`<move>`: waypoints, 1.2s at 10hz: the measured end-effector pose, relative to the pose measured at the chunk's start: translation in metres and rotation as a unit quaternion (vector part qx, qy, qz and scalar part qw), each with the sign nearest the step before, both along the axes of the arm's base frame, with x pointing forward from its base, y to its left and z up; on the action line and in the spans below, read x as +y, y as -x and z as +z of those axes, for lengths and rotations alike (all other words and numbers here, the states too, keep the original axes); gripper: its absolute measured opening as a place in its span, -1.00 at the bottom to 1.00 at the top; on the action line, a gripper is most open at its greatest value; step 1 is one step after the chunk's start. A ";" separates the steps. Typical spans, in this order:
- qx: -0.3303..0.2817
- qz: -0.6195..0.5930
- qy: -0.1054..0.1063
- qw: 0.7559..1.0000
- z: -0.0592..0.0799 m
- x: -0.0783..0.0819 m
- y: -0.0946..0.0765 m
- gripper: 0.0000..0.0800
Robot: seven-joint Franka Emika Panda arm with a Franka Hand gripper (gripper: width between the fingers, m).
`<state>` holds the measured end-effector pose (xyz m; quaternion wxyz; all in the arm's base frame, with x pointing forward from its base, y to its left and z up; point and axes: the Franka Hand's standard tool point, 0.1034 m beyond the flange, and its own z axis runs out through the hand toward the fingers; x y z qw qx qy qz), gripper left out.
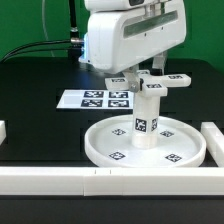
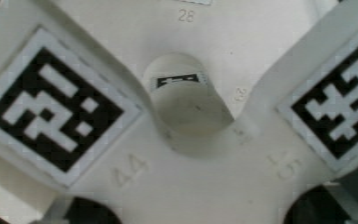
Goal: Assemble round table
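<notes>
The large rimmed round disc [image 1: 110, 146] lies flat on the black table. The short thick cylinder [image 1: 147, 122] stands upright at its centre, a tag facing the camera. The cross-shaped piece [image 1: 168, 82] sits level on top of the cylinder. My gripper [image 1: 147, 76] comes down from above and is shut on the cross's middle. In the wrist view the cross-shaped piece [image 2: 185, 130] fills the picture, with a tag on each of two arms. My gripper [image 2: 202, 208] has a dark fingertip on either side of the cross, at its edge.
The marker board [image 1: 100, 98] lies behind the disc toward the exterior view's left. White border blocks run along the front [image 1: 90, 180], the exterior view's right [image 1: 214, 140] and its left edge [image 1: 3, 130]. A green wall stands behind.
</notes>
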<state>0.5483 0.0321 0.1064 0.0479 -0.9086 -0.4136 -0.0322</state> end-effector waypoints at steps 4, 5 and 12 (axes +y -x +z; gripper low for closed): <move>-0.001 0.003 0.000 1.000 0.000 -0.001 -0.001 0.12; -0.001 0.003 0.000 1.000 0.000 -0.001 -0.001 0.12; 0.016 -0.178 -0.009 0.984 -0.001 -0.003 -0.001 0.12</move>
